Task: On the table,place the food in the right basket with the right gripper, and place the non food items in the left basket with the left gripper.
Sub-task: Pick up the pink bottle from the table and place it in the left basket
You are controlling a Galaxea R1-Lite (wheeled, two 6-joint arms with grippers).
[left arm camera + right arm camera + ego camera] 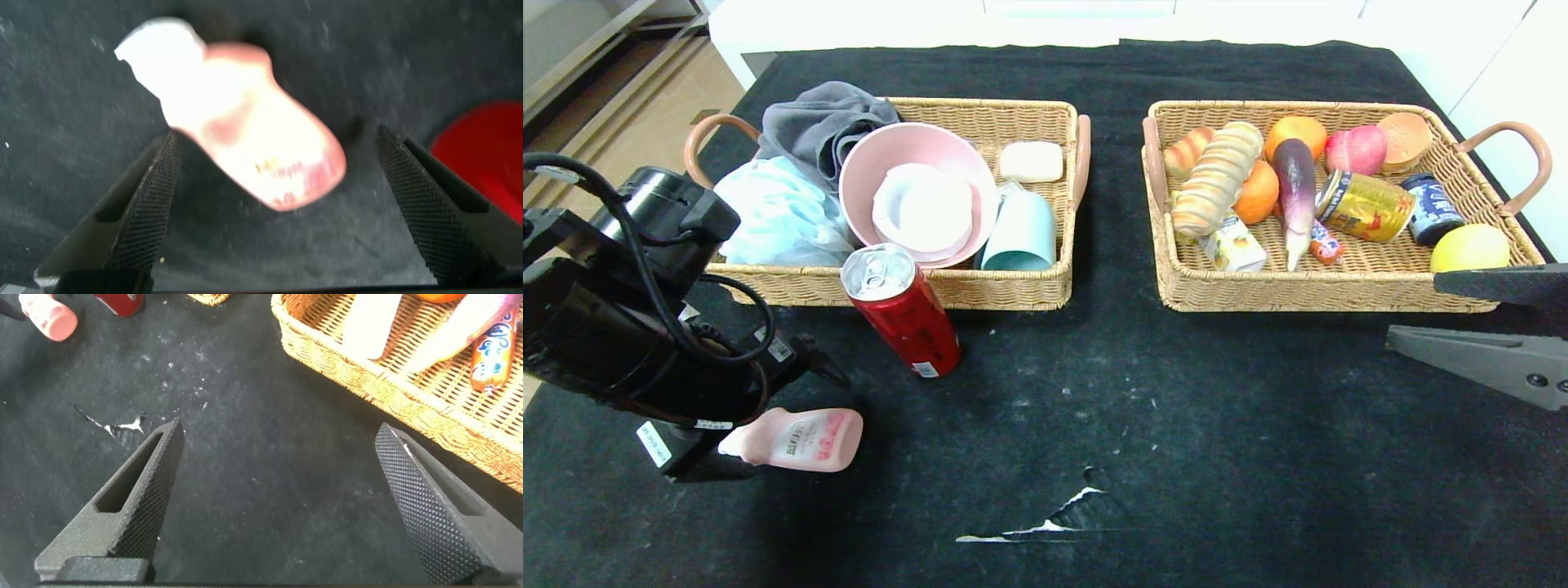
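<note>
the pink bottle [796, 439] is laid on its side on the desk [1176, 425], long axis left-right, white cap toward the left. it is straddled, untouched, by the wide-open left end effector [274, 208]. the right end effector [278, 506] is held wide open, empty, before the right basket [1339, 286].

Two wicker baskets [1029, 286] [1339, 294] sit side by side. Three drink cans show: one red [903, 310], one yellow [1364, 206], one dark blue [1431, 208]. One pink bottle [796, 439] lies alone.

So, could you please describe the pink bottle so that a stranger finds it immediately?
Start at the left basket on the black table. In front of it stands a red can; nearer still, under the open left gripper, lies the pink bottle. It alone lies flat, pale pink, white-capped.
</note>
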